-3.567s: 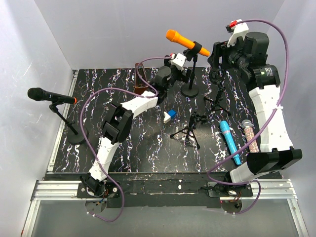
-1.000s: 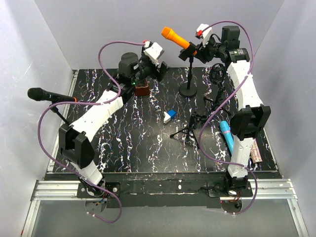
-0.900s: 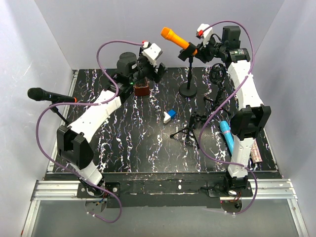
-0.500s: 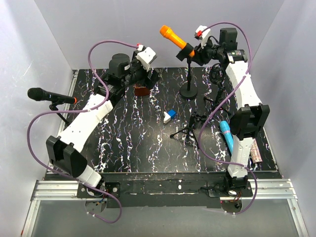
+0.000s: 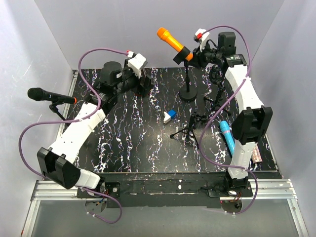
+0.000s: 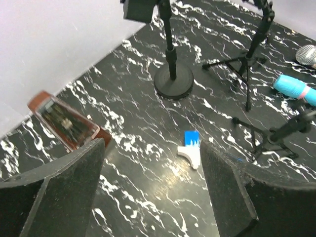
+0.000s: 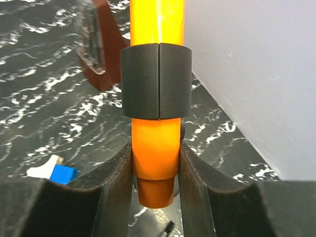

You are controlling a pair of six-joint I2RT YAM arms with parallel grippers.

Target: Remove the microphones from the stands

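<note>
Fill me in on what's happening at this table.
The right gripper is clamped on the tail end of the orange microphone, just below the black clip. The microphone sits in that clip on the round-base stand, not yet pulled out. The left gripper hangs open above the table, holding nothing, with the brown metronome below it to one side.
</note>
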